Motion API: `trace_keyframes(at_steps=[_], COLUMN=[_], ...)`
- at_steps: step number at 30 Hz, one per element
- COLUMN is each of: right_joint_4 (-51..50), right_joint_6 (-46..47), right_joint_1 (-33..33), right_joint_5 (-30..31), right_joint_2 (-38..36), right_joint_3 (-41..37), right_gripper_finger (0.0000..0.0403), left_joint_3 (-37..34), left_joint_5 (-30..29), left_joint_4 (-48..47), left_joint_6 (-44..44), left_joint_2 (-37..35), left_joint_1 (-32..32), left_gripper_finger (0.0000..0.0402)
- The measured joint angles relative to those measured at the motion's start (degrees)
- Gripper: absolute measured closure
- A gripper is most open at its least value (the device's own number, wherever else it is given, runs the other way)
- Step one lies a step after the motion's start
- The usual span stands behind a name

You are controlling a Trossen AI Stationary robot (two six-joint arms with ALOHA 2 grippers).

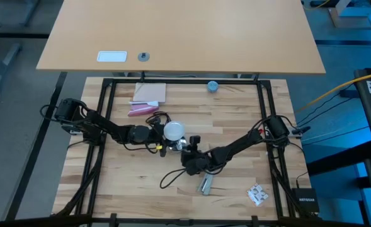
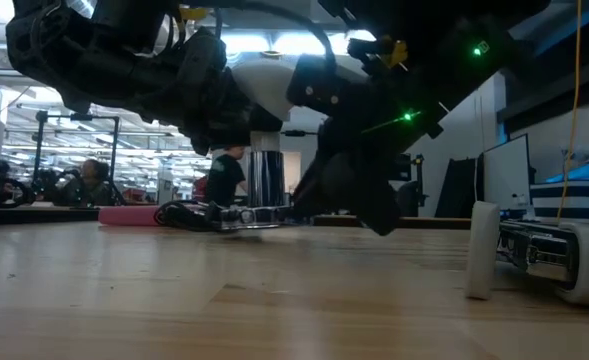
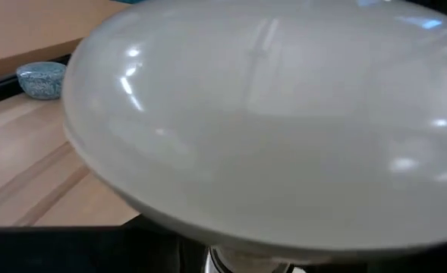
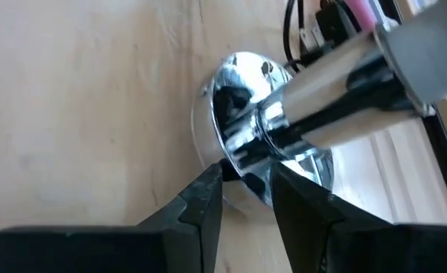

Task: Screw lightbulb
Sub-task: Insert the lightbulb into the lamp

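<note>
While both arms meet near the middle of the desk [image 1: 109, 189], the scene reads as follows.

Landmark: the lightbulb [image 1: 174, 130], a white frosted globe, sits near the desk's centre, raised above the wood on a lamp stem [image 4: 337, 68].

Lightbulb close up: in the left wrist view the globe [image 3: 269, 129] fills nearly the whole picture, tapering to a pale neck at its lower edge.

Left pincer: the left pincer [image 1: 159, 133] reaches in from the left of the lightbulb and stands right against the globe; its fingers are narrowly parted at the bulb, not holding it.

Right pincer: the right pincer [image 4: 246, 186] comes in from the right and sits just below the lightbulb, its two dark fingers [image 4: 200, 201] narrowly parted and closed on the shiny metal base [image 4: 242, 133] where the stem meets it.

Metal base: a round mirror-like disc lying flat on the wood, directly under the lightbulb.

Cable: a black cable [image 1: 172, 175] loops on the desk behind and to the left of the lightbulb.

Blue object: a small blue round object [image 1: 213, 86] lies well behind the lightbulb, near the desk's far edge.

Pink item: a pink item [image 1: 141, 110] lies behind and to the left of the lightbulb, beside a tan pad [image 1: 150, 93].

Background: in the low view a person [image 2: 224, 178] shows in the room beyond the lightbulb.
</note>
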Motion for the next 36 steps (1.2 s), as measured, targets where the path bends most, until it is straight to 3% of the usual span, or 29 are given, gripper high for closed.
trace_keyframes(at_steps=[14, 24, 36], right_joint_4=[-4.6, -4.4, -4.3], right_joint_6=[5.6, 5.2, 5.1], right_joint_1=[-0.6, -1.6, -1.6], right_joint_5=[8.8, 8.3, -7.7], right_joint_2=[0.0, 0.0, 0.0], right_joint_3=[0.0, 0.0, 0.0], right_gripper_finger=[0.0288, 0.0288, 0.0288], left_joint_3=[0.0, 0.0, 0.1], left_joint_5=[1.9, 1.6, 0.8], left_joint_4=[0.2, -0.2, -3.1], left_joint_6=[-0.8, -0.3, 7.6], left_joint_2=[0.0, 0.0, 0.0], left_joint_1=[-0.1, -0.1, 0.1], left_gripper_finger=[0.0235, 0.0235, 0.0235])
